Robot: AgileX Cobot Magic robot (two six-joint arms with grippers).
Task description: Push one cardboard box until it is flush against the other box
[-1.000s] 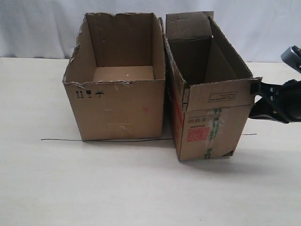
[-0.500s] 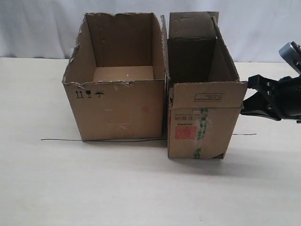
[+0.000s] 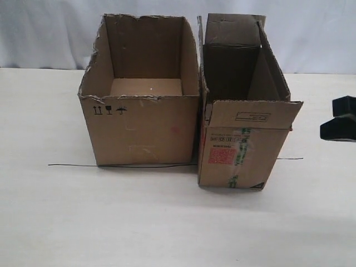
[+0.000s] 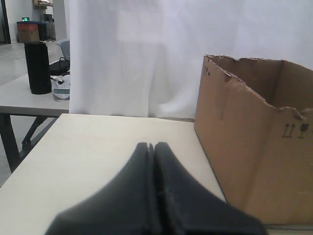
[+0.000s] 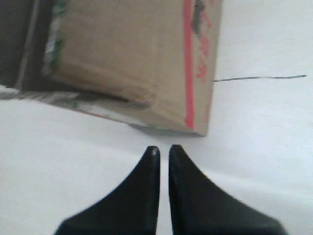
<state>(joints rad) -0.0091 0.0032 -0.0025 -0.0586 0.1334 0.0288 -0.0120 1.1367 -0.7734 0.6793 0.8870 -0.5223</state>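
Apparently pressed home, going by the exterior view: cardboard box (image 3: 245, 142) upright mid-table, flaps up, side wall against the other box (image 3: 142, 130) with only a thin dark seam between, front face set nearer the table's (image 3: 167, 228) front edge than its neighbour's. Black line (image 3: 72, 165) running under both, probably an alignment mark. Right gripper (image 3: 340, 119) out by the right edge in that view, well apart from the cardboard box, touching nothing; likely clear because the shove looks finished. From the left wrist view: left gripper (image 4: 151, 147) pinched fully together, empty, well above bare table, other box (image 4: 254, 161) off to one side, no contact. From the right wrist view: right gripper (image 5: 162, 149) narrowed to a sliver of a gap, holding nothing, aimed at the cardboard box's (image 5: 132, 58) red-striped lower corner, bare table between.
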